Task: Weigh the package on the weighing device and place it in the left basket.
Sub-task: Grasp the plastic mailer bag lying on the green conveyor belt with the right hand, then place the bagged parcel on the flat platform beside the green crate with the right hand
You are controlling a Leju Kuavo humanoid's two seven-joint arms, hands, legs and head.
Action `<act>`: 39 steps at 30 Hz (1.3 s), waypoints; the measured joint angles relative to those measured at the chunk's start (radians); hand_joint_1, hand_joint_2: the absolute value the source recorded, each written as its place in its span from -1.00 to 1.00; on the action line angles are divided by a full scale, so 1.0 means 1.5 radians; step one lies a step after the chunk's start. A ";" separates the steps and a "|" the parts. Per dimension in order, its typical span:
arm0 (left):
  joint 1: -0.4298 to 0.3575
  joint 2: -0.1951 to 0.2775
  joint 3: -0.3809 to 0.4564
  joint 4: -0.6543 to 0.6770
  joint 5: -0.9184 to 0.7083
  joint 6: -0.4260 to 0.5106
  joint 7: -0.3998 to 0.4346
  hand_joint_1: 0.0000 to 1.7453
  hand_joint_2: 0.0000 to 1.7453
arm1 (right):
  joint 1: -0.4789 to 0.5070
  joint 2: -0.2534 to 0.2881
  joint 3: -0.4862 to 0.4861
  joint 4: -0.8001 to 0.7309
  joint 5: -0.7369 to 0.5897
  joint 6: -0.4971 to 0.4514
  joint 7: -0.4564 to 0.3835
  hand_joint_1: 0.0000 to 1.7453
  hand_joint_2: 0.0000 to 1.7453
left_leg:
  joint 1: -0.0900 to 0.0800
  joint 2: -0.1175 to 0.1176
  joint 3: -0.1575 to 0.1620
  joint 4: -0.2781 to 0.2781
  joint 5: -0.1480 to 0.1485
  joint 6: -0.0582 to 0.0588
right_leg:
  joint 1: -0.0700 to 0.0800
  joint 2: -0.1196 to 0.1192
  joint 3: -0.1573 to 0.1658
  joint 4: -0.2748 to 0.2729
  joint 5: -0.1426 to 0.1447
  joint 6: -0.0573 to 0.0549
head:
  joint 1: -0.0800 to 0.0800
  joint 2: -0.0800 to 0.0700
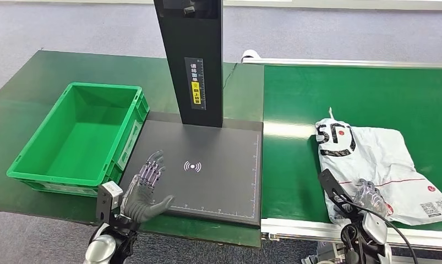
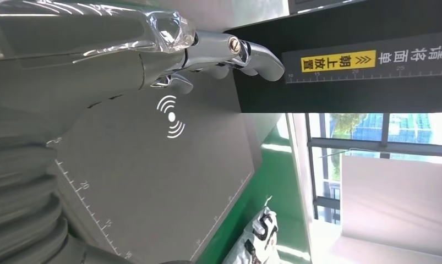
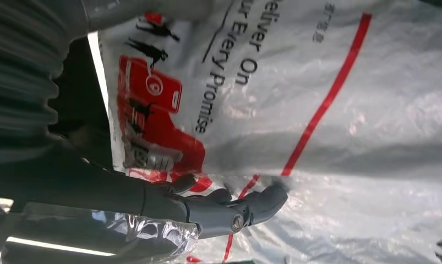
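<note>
Head view: weighing device (image 1: 207, 176), a dark flat plate w/ black post (image 1: 194, 60) at its far edge, sat mid-surface and served as landmark. Green basket (image 1: 78, 137) stood just left of it, touching or nearly so; looked empty, presumably staged close so a weighed item needs only a short carry. Package (image 1: 375, 159), white poly mailer w/ red print, lay on green conveyor (image 1: 295, 110) right of the device, well apart from the plate; not yet weighed. Left hand (image 1: 147, 190) hovered over plate's near-left corner, fingers spread, holding nothing; prob. parked there to receive or steady the package once it arrives. Right hand (image 1: 370, 198) was at the package's near edge, on the side toward the device.

Left wrist view: left-hand fingers (image 2: 251, 52) extended and apart above the plate, pointing toward the post; wireless mark (image 2: 172, 116) on plate beside them. Nothing in grip. Package seen beyond plate's far side, on the belt.

Right wrist view: right-hand fingers (image 3: 246, 209) lay curled against the crumpled film of the package, tips touching it. Cannot tell whether film was actually pinched or just pressed. Judgement: grasp stage, approach from the near edge because the slack bag offers loose film there.
</note>
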 joint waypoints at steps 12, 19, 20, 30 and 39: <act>-0.005 -0.002 0.000 0.005 0.002 0.004 0.001 -1.00 1.00 | -0.014 -0.001 -0.001 0.020 -0.045 -0.012 -0.061 1.00 1.00 | 0.000 0.000 0.000 0.000 0.000 0.000 | 0.000 0.000 0.000 0.000 0.000 0.000 | 0.000 0.000; 0.002 -0.003 0.000 0.005 0.002 0.004 0.001 -1.00 1.00 | -0.018 0.003 0.000 0.019 -0.053 -0.030 -0.075 1.00 1.00 | 0.000 0.000 0.000 0.000 0.000 0.000 | 0.000 0.000 0.000 0.000 0.000 0.000 | 0.000 0.000; 0.003 -0.003 0.000 0.005 0.002 0.004 0.000 -1.00 1.00 | -0.018 0.003 0.000 0.019 -0.053 -0.030 -0.075 1.00 1.00 | 0.000 0.000 0.000 0.000 0.000 0.000 | 0.000 0.000 0.000 0.000 0.000 0.000 | 0.000 0.000; 0.009 -0.003 0.001 0.001 0.002 0.004 -0.001 -1.00 1.00 | -0.016 0.010 0.000 0.000 -0.092 -0.073 -0.119 1.00 1.00 | 0.000 0.000 0.000 0.000 0.000 0.000 | 0.000 0.000 0.000 0.000 0.000 0.000 | 0.000 0.000; 0.027 -0.002 0.009 -0.019 0.008 0.004 -0.016 -1.00 1.00 | -0.004 0.039 0.004 -0.120 -0.292 -0.131 -0.311 1.00 1.00 | 0.000 0.000 0.000 0.000 0.000 0.000 | 0.000 0.000 0.000 0.000 0.000 0.000 | 0.000 0.000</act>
